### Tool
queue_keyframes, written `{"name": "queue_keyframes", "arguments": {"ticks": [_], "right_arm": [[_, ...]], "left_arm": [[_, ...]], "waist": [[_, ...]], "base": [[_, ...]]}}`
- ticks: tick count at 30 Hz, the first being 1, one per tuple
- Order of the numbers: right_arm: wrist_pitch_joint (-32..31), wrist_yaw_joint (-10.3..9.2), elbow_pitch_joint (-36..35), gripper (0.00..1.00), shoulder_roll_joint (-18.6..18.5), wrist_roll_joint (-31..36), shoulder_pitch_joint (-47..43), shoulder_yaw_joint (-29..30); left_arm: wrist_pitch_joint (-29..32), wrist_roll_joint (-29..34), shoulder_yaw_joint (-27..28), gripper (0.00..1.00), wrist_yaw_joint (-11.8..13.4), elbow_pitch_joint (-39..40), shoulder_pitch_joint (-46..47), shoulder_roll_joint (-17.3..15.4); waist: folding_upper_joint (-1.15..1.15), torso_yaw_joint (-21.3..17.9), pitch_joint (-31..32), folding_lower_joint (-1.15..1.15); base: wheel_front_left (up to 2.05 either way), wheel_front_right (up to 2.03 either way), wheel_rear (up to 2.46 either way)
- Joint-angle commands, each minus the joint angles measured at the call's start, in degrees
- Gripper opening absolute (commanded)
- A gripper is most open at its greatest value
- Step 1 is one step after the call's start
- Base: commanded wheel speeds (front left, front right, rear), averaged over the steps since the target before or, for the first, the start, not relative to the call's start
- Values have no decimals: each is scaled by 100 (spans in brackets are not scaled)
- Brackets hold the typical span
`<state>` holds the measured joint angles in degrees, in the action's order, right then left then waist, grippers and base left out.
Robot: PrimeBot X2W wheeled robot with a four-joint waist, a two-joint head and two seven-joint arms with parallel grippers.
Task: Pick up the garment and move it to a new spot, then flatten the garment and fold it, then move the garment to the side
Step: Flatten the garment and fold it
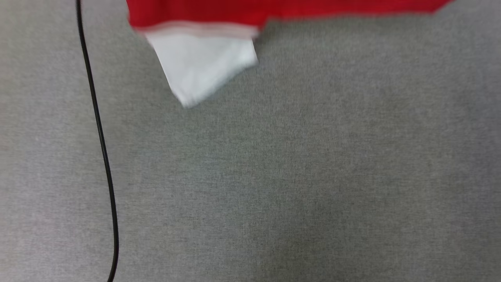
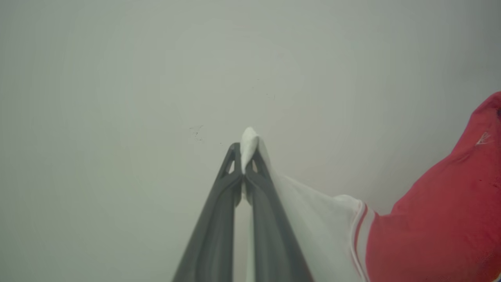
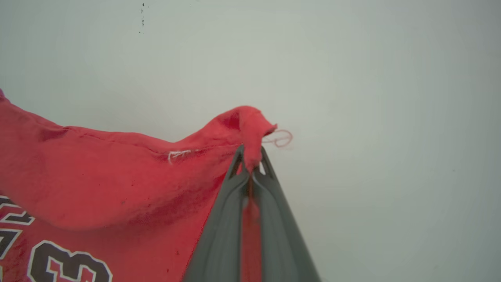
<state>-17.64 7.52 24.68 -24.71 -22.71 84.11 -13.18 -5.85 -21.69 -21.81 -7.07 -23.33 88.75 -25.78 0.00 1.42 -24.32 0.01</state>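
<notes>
We hold garment (image 1: 274,9) spread between arms: left gripper (image 2: 245,152) clamped on white sleeve (image 2: 313,203), right gripper (image 3: 251,154) clamped on red corner (image 3: 246,121). Long axis runs left-to-right over grey surface (image 1: 274,176).

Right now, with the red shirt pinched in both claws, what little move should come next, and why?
Probably lower the garment onto the grey surface below. The left gripper pinches its white sleeve, the right gripper its red edge, and it seems to hang above that surface, not yet laid flat.
</notes>
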Motion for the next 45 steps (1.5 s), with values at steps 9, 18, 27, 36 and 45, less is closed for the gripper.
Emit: {"name": "queue_keyframes", "arguments": {"ticks": [9, 18, 27, 36, 45], "right_arm": [[525, -6, 1178, 0, 322, 343, 1633, -71], [929, -6, 2209, 0, 477, 310, 2268, -400], [1298, -6, 2812, 0, 386, -165, 1734, -1119], [1586, -6, 2544, 0, 206, -1006, 361, -2036], [1777, -6, 1844, 0, -367, -1880, -1605, -2952]], "left_arm": [[-429, -28, -321, 0, -31, -1160, 1724, 75], [-654, -463, -930, 0, -35, -1595, 2069, -147], [-897, -1057, -1180, 0, -35, -1796, 1302, -303], [-944, -1359, -995, 0, -14, -1238, -281, -424], [-941, -1247, -421, 0, 335, 145, -3236, -361]], "waist": [[0, -29, -546, -1], [0, -1, -903, -1], [0, 53, -1059, -1], [0, 50, -802, -1], [0, 88, -87, -1]], "base": [[0, 0, 0], [0, 0, 0], [0, 0, 0], [0, 0, 0], [0, 0, 0]]}}
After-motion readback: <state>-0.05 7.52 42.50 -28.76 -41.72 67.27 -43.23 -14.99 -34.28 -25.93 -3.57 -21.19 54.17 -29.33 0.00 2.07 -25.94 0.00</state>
